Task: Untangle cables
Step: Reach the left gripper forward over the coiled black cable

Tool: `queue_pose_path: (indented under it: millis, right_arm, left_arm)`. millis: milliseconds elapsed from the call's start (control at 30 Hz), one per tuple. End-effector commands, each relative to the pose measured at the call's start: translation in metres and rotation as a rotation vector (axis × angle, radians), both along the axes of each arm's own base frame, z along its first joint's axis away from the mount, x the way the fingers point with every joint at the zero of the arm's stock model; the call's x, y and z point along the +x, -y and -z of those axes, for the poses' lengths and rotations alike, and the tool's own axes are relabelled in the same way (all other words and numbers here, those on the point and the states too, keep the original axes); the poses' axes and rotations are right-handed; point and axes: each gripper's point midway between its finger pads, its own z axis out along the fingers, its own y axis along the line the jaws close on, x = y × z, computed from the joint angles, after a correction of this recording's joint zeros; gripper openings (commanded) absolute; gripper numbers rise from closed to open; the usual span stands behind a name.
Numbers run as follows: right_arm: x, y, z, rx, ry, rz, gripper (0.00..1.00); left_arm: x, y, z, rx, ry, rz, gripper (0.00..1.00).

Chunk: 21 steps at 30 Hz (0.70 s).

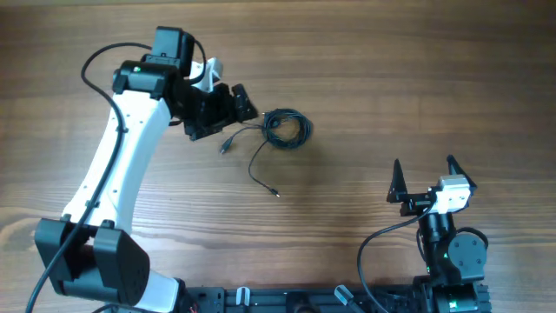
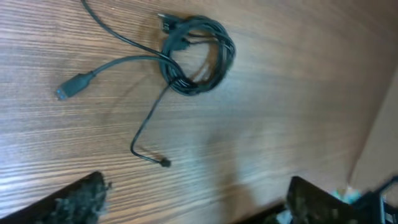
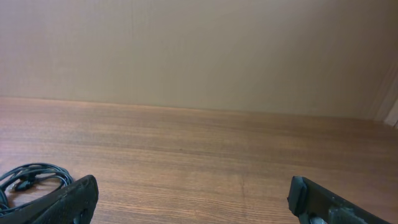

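Cables [image 1: 285,129] lie mostly knotted in one coil, few ends trailing loose; my left gripper [image 2: 196,198] beside it, right gripper [image 1: 425,165] well apart, both gape empty.

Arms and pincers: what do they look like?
Left arm: long white link, black joints, black cable loop. Right arm: mostly black, white block at the wrist, black cable. Left pincer and right pincer: black pointed fingers.

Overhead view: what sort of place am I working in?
Probably a robot lab bench: a wood-grain table, the left arm and right arm based at one edge, a plain beige wall behind, thin black cables laid out as the workpiece.
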Motion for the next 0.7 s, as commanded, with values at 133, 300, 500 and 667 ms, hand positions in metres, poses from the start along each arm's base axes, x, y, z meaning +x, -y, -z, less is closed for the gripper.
queue_pose_path:
  millis: [133,300,500,667]
  right_arm:
    - [0.000,0.004,-0.003,0.020,0.011,0.020,1.00]
    - [0.000,0.004,-0.003,0.020,0.011,0.020,1.00]
    - [0.000,0.004,-0.003,0.020,0.011,0.020,1.00]
    - [0.000,0.004,-0.003,0.020,0.011,0.020,1.00]
  left_arm:
    - [0.014,-0.007,0.010,0.152,0.002,-0.180,0.83]
    - [0.017,0.002,0.011,0.214,0.043,-0.189,0.54]
    - [0.021,0.001,0.012,0.339,0.093,-0.324,0.04]
    - [0.023,0.010,0.012,0.374,0.131,-0.392,0.05]
